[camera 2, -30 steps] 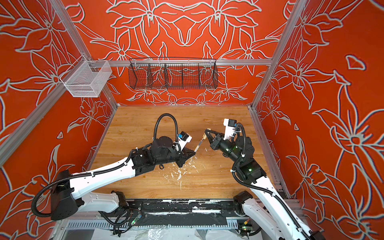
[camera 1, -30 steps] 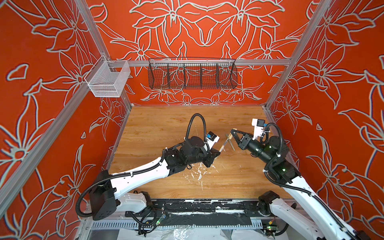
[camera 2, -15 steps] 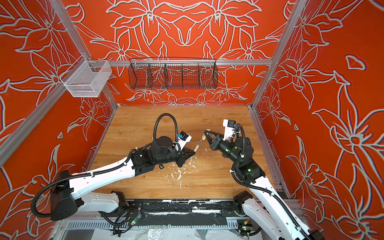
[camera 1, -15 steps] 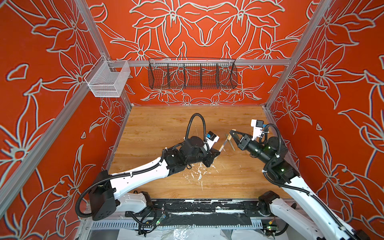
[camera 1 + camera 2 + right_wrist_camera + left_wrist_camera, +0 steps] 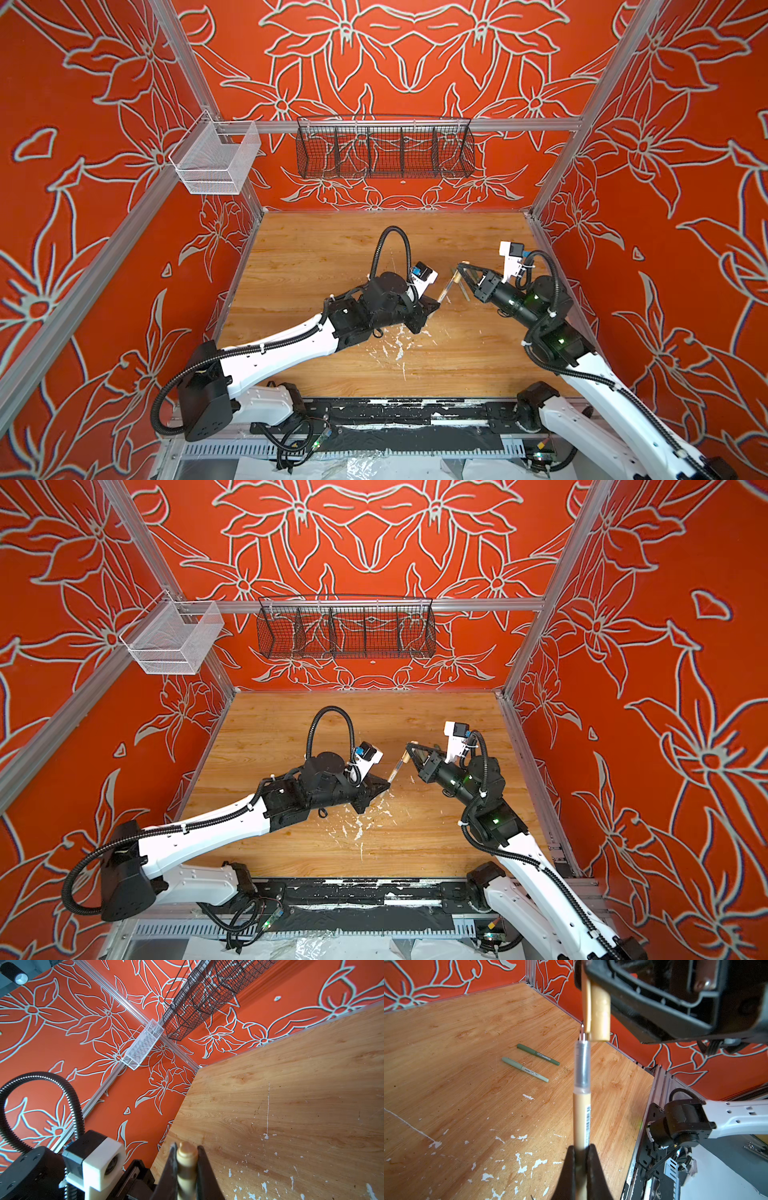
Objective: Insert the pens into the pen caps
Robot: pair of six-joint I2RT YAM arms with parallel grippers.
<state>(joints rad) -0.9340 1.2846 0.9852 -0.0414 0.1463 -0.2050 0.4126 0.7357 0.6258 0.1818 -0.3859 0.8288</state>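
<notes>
Quick status from my remote seat. The left gripper is clamped on the lower barrel of the beige pen, which sticks out ahead of it with the clear grip section and metal tip leading. The right gripper is squeezed onto the beige cap, with the rounded closed end poking out past its fingertips.

In both top views the two meet in the air over the middle of the worktop, a bit right of centre, with the pen angled up toward the cap. From the left wrist camera the pen tip sits right at the cap's open mouth, but off to the clip side. It doesn't look like it's inside.

The dark green pen and pale green pen lie flat on the worktop just beside each other, roughly parallel and not touching, toward the right side. Both look capped from here. White paint flecks are scattered on the near part of the wood.
</notes>
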